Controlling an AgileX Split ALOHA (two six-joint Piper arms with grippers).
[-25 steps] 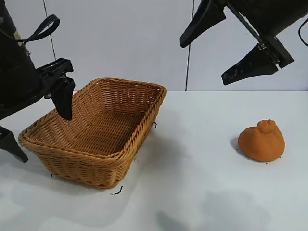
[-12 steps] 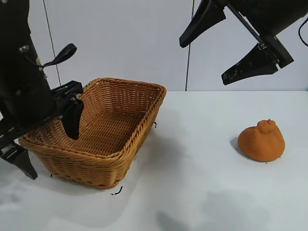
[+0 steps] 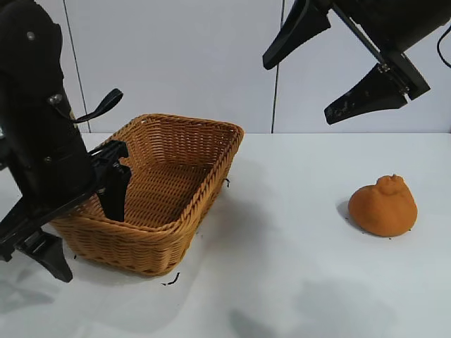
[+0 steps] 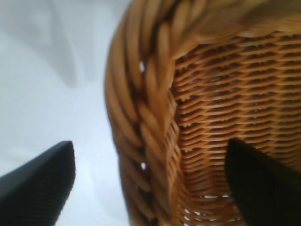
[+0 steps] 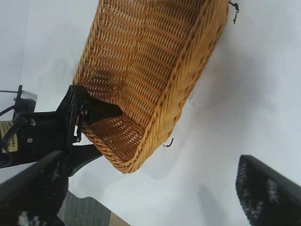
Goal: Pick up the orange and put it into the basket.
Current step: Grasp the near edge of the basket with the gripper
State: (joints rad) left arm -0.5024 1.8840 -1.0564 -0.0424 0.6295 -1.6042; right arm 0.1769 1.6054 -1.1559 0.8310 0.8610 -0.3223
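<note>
The orange point(image 3: 383, 205) sits on the white table point(image 3: 296, 267) at your right, well apart from everything else, resting on its broad underside with the knobby bump pointing up and slightly toward the far side. It is squat, so its widest line runs left to right across the table. Nothing touches it.

The basket point(image 3: 180, 211) stands on the left half of the table, its long axis running from the near left corner to the far right one, open side up and nothing lying in it that you can see. A couple of small dark scraps lie on the table by its near right edge. Behind the table you have a plain pale wall with thin dark vertical seams.

Your left gripper point(image 3: 83, 229) points steeply down at the basket's near left end, straddling the braided rim: one finger is inside against the woven wall, the other outside, low over the table. Its jaws stand wide apart and grip nothing; the left wrist view shows the rim point(image 4: 146, 132) running between the two fingers.

Your right gripper point(image 3: 331, 67) hangs high at the far right, above and behind the orange, tilted downward, its jaws spread wide and empty.
</note>
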